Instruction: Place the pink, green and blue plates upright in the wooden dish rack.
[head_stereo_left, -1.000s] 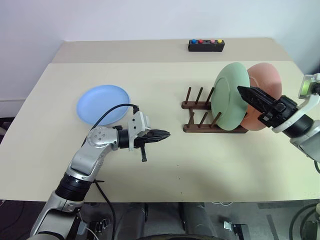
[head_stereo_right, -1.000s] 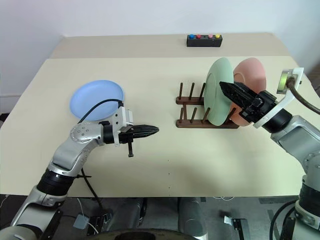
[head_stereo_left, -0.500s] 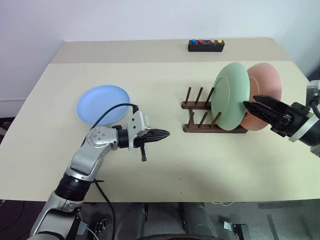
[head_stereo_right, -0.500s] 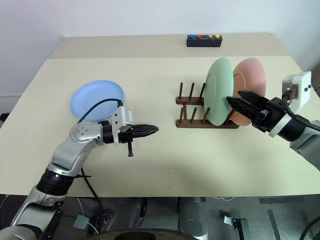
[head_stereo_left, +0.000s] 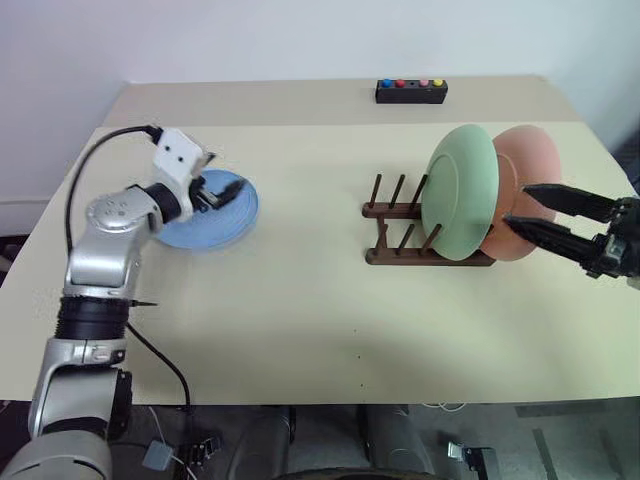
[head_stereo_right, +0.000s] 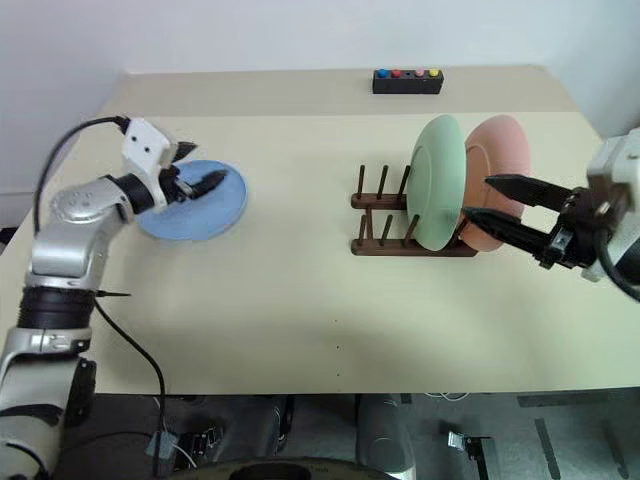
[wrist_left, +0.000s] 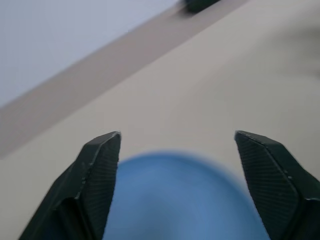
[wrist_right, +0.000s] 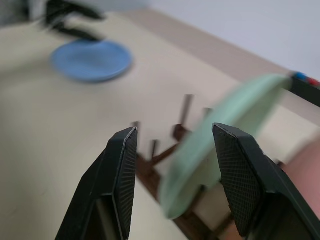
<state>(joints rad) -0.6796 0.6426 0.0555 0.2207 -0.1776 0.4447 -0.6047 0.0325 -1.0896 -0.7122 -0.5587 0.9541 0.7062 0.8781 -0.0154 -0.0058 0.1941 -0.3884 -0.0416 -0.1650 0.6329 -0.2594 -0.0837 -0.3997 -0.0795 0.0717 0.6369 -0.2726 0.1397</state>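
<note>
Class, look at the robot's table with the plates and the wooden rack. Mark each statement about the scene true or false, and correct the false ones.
1. The round green plate stands upright in the dark brown wooden dish rack. True.
2. The round blue plate is in the rack. False: it lies flat on the table.
3. The left claw is shut. False: its fingers are open over the blue plate.
4. The round pink plate stands behind the green one. True.
5. The right claw holds nothing. True.

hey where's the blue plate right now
The blue plate lies flat on the table's left side, under the open left gripper, well left of the wooden dish rack.
</note>
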